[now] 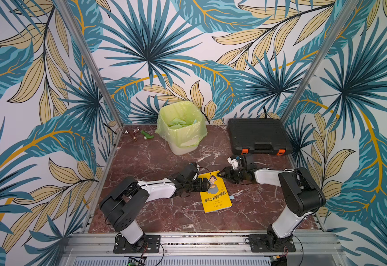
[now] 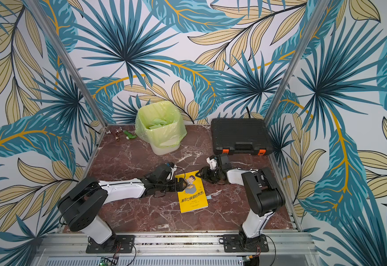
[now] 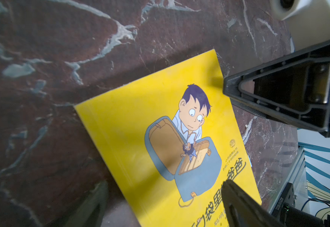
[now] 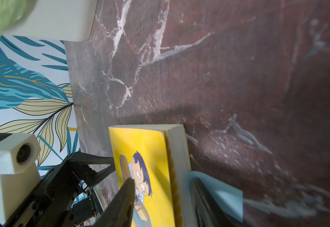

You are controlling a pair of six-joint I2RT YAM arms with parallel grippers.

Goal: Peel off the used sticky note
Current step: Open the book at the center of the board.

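Both at book (image 1: 218,200): left claw (image 1: 208,184) wide over cover, right claw (image 1: 220,174) half-open beside sticky note (image 4: 225,196)

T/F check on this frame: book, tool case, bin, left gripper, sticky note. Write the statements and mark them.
1. The yellow book lies closed on the table. True.
2. The black case stands open. False: its lid is shut.
3. The bin is empty. False: pale paper scraps lie inside.
4. The left gripper has its jaws open at the book. True.
5. A blue sticky note pokes out of the book's page edge. True.
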